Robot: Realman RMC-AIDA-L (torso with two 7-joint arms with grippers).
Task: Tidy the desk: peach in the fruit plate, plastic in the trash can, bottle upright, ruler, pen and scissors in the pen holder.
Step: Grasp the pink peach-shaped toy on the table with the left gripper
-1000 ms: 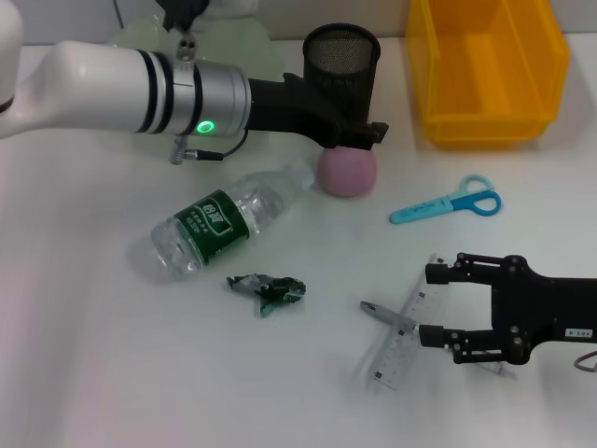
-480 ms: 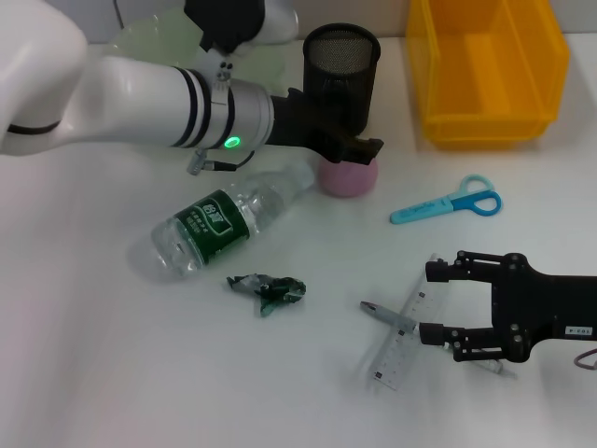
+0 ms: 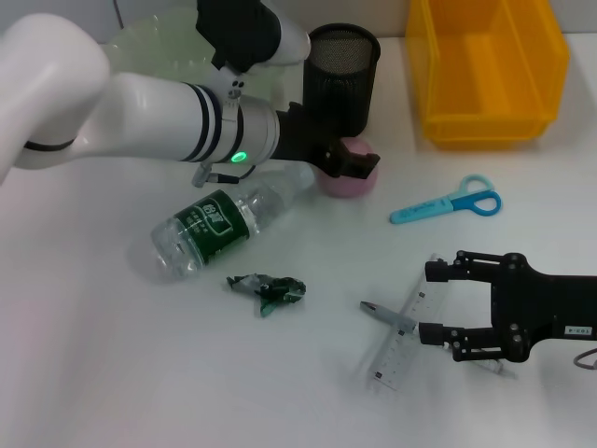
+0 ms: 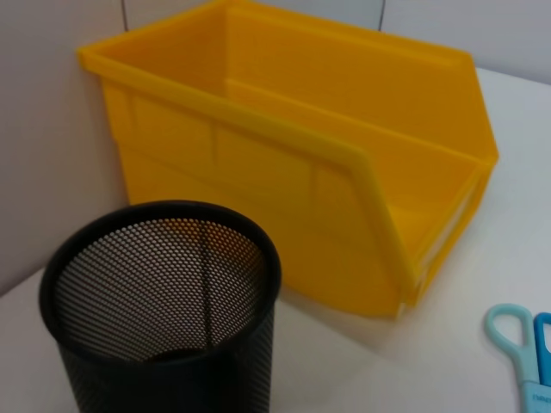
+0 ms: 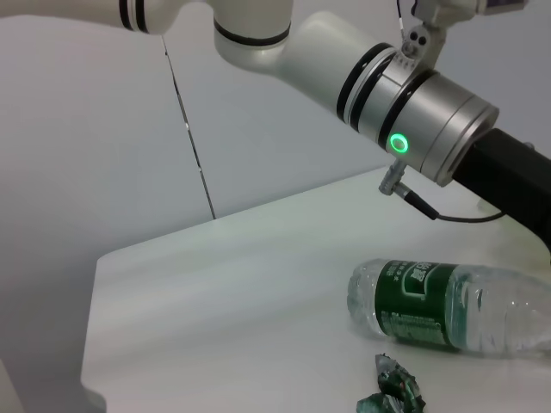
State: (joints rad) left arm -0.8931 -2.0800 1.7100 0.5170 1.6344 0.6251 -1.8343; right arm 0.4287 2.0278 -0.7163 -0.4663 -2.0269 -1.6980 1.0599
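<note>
Half a second back my left pincer [image 3: 359, 161] sat higher over the peach [image 3: 347, 177]; now it has dropped onto the fruit, covering its upper part, and I cannot tell whether its fingers are spread or pressed together. I judge the grasp is imminent, so the peach comes first. The fruit plate [image 3: 149, 47] lies behind the left arm, so the carry should be short. Just behind the pincer stands the pen holder [image 3: 342, 65], close enough that a lift might knock it. Beside the left arm the bottle [image 3: 219, 221] lies on its side, the plastic scrap [image 3: 268, 288] just beyond it. My right pincer [image 3: 431, 304] hangs spread around the ruler [image 3: 403, 338] and pen [image 3: 384, 315]; it has not moved. The scissors [image 3: 448, 202] lie between the two pincers.
</note>
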